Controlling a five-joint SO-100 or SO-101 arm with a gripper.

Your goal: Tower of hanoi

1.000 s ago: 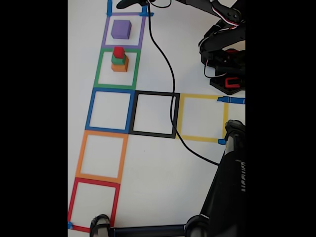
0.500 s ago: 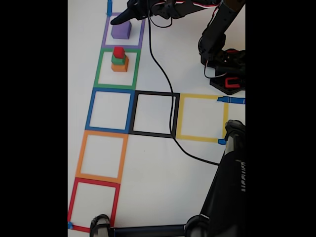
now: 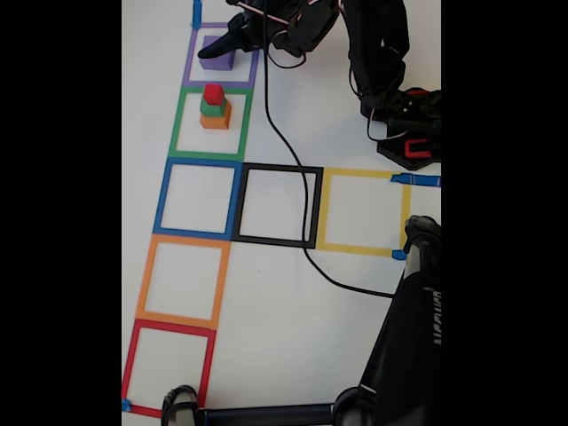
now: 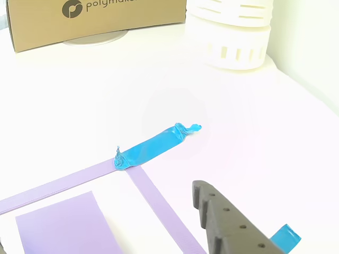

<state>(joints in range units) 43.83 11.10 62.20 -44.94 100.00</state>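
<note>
The purple cube (image 3: 214, 60) sits in the purple tape square (image 3: 190, 55) at the top of the fixed view. Just below it, in the green tape square (image 3: 180, 124), the orange cube (image 3: 214, 119) carries the green cube (image 3: 212, 106) and the red cube (image 3: 213, 92). My gripper (image 3: 227, 42) hovers over the purple cube's upper right part and stands open. In the other view, one grey finger (image 4: 225, 225) is right of the purple cube (image 4: 63, 225), with a strip of purple tape (image 4: 159, 203) between them. The second finger is hidden.
Blue (image 3: 161, 197), black (image 3: 277, 168), yellow (image 3: 362, 174), orange (image 3: 144, 277) and red (image 3: 131, 366) tape squares lie on the white table. A black cable (image 3: 284, 133) trails across it. The arm's base (image 3: 406, 124) is at the right. A cardboard box (image 4: 95, 18) and a white cylinder (image 4: 233, 32) stand beyond the tape.
The arm has swung in from the top edge and come down over the purple cube. The cable shifted with it. The cubes have not moved.
</note>
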